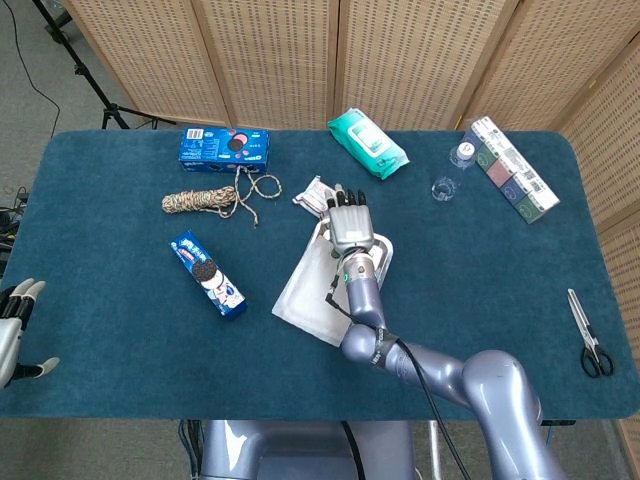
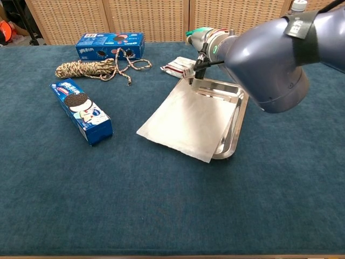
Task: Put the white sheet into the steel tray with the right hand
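The white sheet [image 2: 186, 118] lies slanted over the left part of the steel tray [image 2: 235, 116], its near-left corner on the blue cloth beyond the tray's rim. My right hand [image 1: 348, 226] is open at the sheet's far corner [image 2: 194, 81] just above the tray's far-left corner; in the chest view the hand [image 2: 204, 46] sits under the big grey arm. In the head view the sheet [image 1: 305, 295] hides most of the tray [image 1: 384, 252]. My left hand [image 1: 12, 325] hangs open off the table's left edge, holding nothing.
A small wrapped packet [image 2: 180, 66] lies just behind the tray. A rope bundle [image 2: 86, 68], a blue cookie box [image 2: 109, 44] and a cookie pack [image 2: 82, 111] lie to the left. A green wipes pack [image 1: 367, 142], bottle [image 1: 462, 152], long box [image 1: 514, 167] and scissors [image 1: 588, 345] lie right.
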`<state>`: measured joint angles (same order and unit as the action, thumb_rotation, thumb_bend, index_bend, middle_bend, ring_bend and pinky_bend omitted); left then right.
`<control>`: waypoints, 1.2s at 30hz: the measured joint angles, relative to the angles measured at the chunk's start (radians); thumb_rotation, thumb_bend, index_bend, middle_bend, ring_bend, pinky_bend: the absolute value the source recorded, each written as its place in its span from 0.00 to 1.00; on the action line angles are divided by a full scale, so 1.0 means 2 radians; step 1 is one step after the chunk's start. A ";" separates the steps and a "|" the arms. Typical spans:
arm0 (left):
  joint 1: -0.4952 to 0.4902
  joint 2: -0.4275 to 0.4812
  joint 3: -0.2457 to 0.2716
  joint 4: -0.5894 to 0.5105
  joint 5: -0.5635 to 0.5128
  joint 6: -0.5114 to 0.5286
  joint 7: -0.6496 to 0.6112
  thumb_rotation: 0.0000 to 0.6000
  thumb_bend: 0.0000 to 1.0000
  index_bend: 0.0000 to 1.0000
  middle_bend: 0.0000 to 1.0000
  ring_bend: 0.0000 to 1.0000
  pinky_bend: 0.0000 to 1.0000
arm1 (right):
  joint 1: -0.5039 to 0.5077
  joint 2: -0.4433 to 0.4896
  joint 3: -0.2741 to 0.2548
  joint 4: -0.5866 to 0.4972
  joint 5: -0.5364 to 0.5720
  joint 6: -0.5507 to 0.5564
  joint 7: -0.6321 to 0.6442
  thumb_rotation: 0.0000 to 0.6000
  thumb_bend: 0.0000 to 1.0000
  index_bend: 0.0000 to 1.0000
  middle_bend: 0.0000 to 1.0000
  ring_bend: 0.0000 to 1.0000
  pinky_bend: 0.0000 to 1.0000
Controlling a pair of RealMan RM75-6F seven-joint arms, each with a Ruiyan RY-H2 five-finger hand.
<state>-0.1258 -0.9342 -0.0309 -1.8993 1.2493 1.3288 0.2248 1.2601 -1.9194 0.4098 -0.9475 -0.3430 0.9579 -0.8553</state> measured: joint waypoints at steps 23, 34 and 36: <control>0.000 -0.004 0.012 -0.006 0.021 0.003 0.013 1.00 0.00 0.00 0.00 0.00 0.00 | -0.127 0.179 -0.030 -0.368 -0.166 0.009 0.147 1.00 0.98 0.36 0.30 0.25 0.33; 0.001 -0.006 0.015 -0.006 0.026 0.003 0.015 1.00 0.00 0.00 0.00 0.00 0.00 | -0.153 0.188 -0.091 -0.372 -0.222 -0.006 0.176 1.00 1.00 0.39 0.32 0.29 0.38; 0.001 -0.005 0.014 -0.006 0.025 0.003 0.015 1.00 0.00 0.00 0.00 0.00 0.00 | -0.152 0.180 -0.096 -0.364 -0.213 -0.008 0.175 1.00 1.00 0.39 0.32 0.29 0.39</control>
<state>-0.1246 -0.9452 -0.0025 -1.9116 1.2996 1.3357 0.2543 0.9565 -1.5596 0.2178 -1.6758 -0.7695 0.9415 -0.5059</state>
